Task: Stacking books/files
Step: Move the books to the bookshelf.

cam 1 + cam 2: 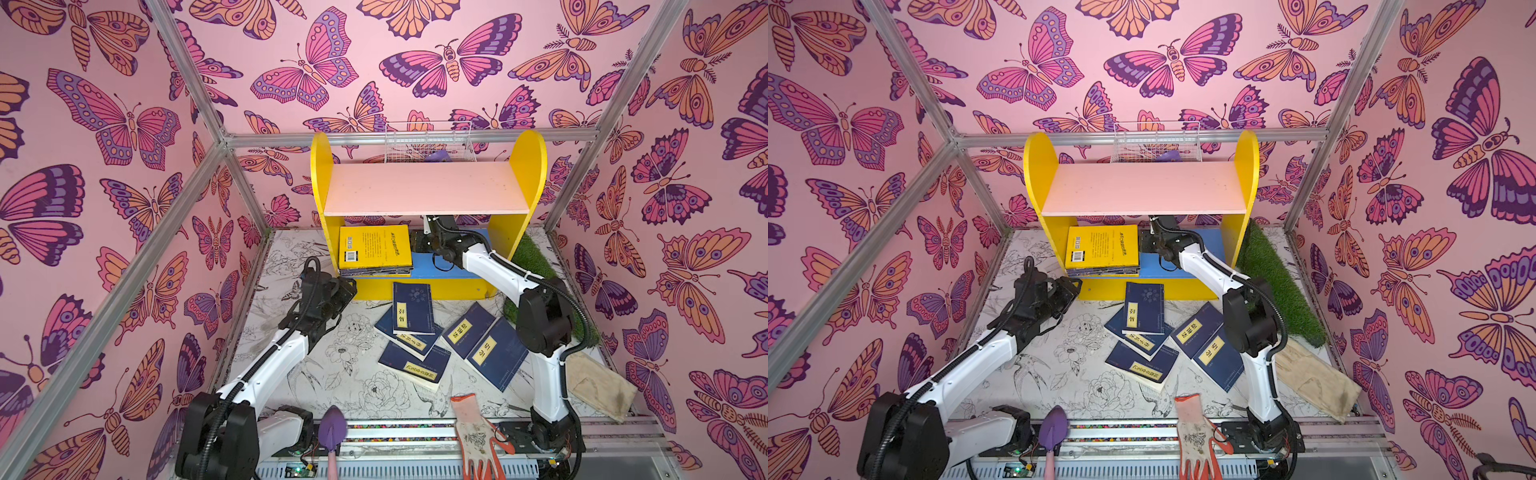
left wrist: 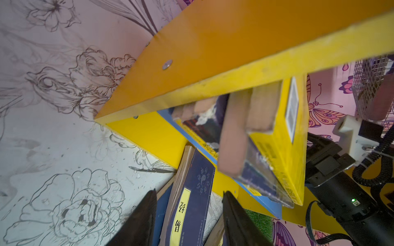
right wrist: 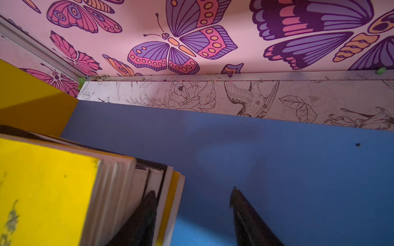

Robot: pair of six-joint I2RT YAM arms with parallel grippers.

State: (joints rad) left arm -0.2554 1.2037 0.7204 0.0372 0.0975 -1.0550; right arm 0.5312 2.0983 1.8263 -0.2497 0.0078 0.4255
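Note:
A stack of books (image 1: pixel 376 249) (image 1: pixel 1102 247) topped by a yellow back cover lies at the left of the shelf's blue lower board (image 3: pixel 277 159). My right gripper (image 1: pixel 419 243) (image 3: pixel 191 204) reaches under the pink shelf, open, with one finger (image 3: pixel 147 213) against the stack's (image 3: pixel 53 187) page edges. Several navy books with yellow labels (image 1: pixel 412 307) (image 1: pixel 469 330) (image 1: pixel 1140 365) lie scattered on the floor in front. My left gripper (image 1: pixel 351 286) (image 2: pixel 189 213) hovers by the shelf's left front corner, open, holding nothing. A navy book (image 2: pixel 191 202) lies beyond its fingers.
The yellow bookshelf (image 1: pixel 428 187) stands at the back with a wire basket (image 1: pixel 428 143) behind it. A green turf strip (image 1: pixel 536 257) runs along the right. Near the front lie a white-and-orange glove (image 1: pixel 478 432), a beige cloth glove (image 1: pixel 598 382) and a purple trowel (image 1: pixel 332 432).

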